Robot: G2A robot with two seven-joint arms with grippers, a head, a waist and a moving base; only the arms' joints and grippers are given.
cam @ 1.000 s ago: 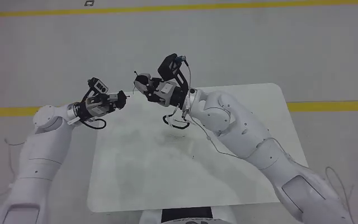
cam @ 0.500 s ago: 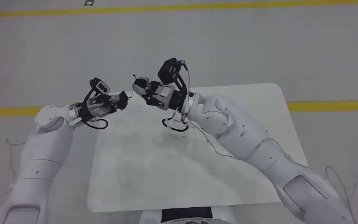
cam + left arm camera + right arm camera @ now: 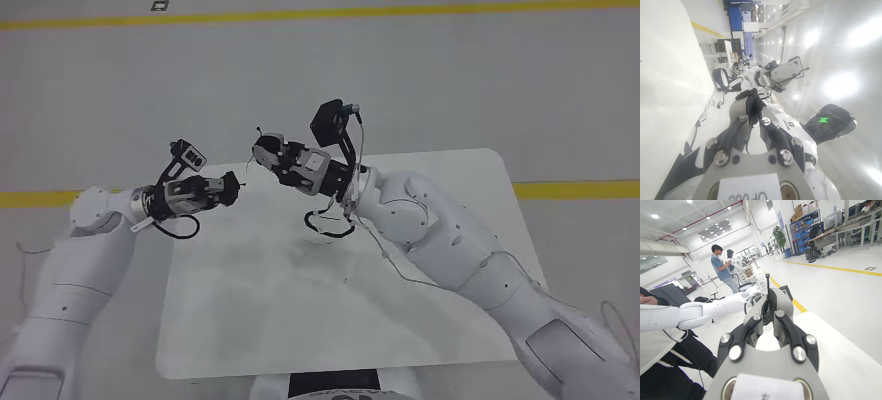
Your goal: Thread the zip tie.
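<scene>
My left pincer (image 3: 752, 98) and right pincer (image 3: 768, 306), only the right one clamped on the thin black plastic zip tie (image 3: 767, 283), shift toward frame right; its ends remain unthreaded.

A thin black zip tie (image 3: 768, 289) is pinched between the closed fingers of the right gripper (image 3: 769, 305), held in the air near the far edge of the white table (image 3: 450, 300); its strap runs straight out past the fingertips; its small square head tops the free end.
</scene>
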